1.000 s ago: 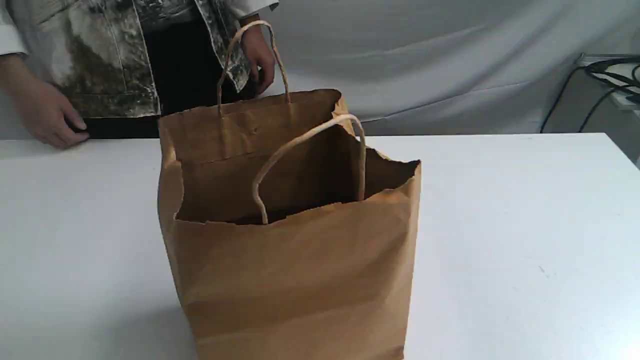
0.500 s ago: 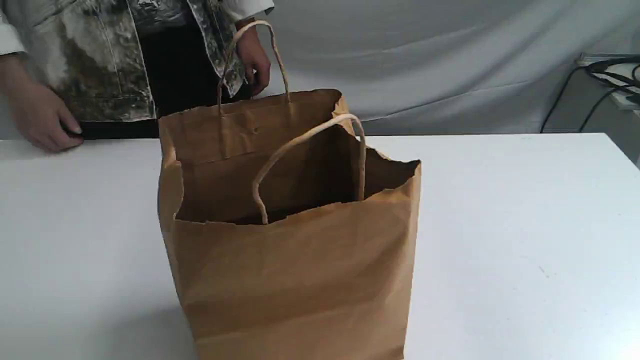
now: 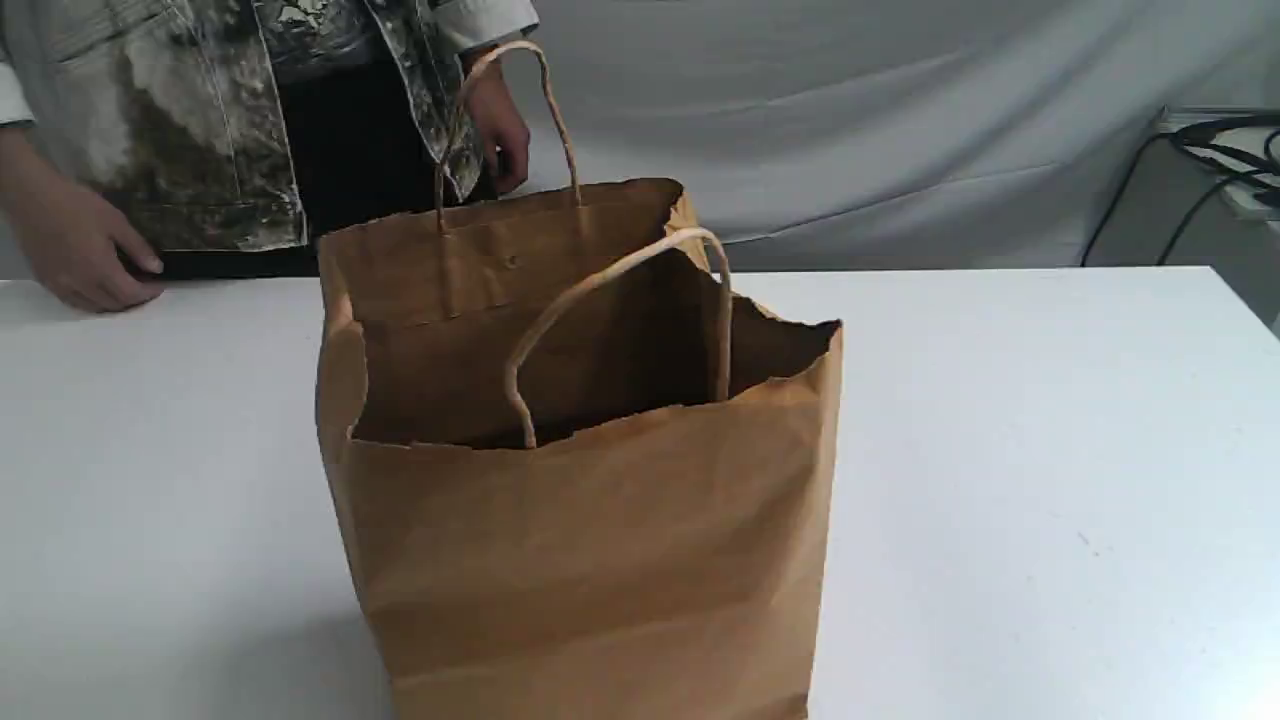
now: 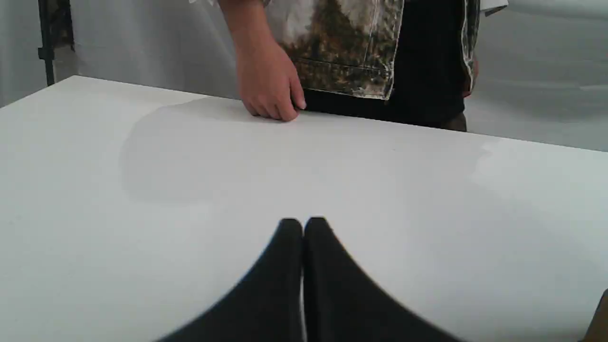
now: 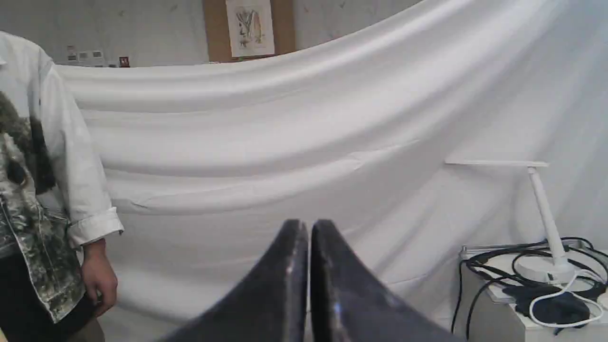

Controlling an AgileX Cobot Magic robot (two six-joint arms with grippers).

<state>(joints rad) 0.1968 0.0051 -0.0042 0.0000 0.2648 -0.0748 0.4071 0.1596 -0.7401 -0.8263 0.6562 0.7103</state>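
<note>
A tall brown paper bag (image 3: 590,540) stands open on the white table (image 3: 1050,450), its two twisted paper handles (image 3: 620,290) upright. No arm shows in the exterior view. My left gripper (image 4: 303,225) is shut with nothing in it, low over bare tabletop, pointing toward a person's hand (image 4: 268,85) that rests on the table's far edge. A sliver of the bag (image 4: 599,318) shows at the frame's corner. My right gripper (image 5: 308,228) is shut and empty, raised and facing the white backdrop cloth (image 5: 304,142).
A person in a patterned jacket (image 3: 170,120) stands behind the table at the left, one hand (image 3: 80,250) on its edge, the other hand (image 3: 500,130) behind the bag's rear handle. A side stand with a white desk lamp (image 5: 541,228) and black cables (image 3: 1210,150) is at the right.
The person's hand behind the bag has shifted slightly left and down and the hand on the table edge has slid a little left. The bag has not moved.
</note>
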